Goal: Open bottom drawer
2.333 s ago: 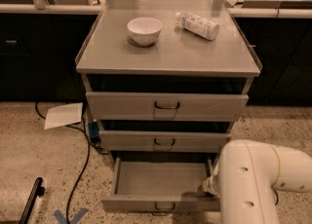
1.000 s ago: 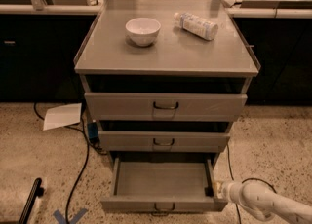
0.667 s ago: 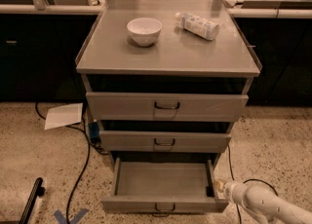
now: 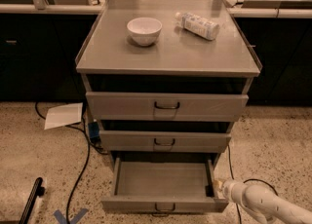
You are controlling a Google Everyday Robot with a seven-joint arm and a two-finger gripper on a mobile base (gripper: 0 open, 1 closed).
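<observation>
The bottom drawer [image 4: 165, 202] is the lowest of the cabinet's three grey drawers. It stands pulled out toward me, its grey inside bare, with a small dark loop handle at the centre of its front. My gripper [image 4: 219, 187] is at the drawer's right front corner, at the end of the white arm [image 4: 263, 203] that comes in from the lower right. It seems to touch the drawer's right side wall.
The middle drawer [image 4: 165, 141] and top drawer [image 4: 166, 105] are closed. A white bowl [image 4: 144, 30] and a lying bottle [image 4: 197, 25] sit on the cabinet top. A paper sheet [image 4: 63, 115], a black cable [image 4: 80, 169] and a dark object [image 4: 32, 200] lie on the floor at left.
The large white arm body that filled the lower right has swung away, leaving only the forearm. The gripper has stayed at the drawer's right front corner. The drawer stays open.
</observation>
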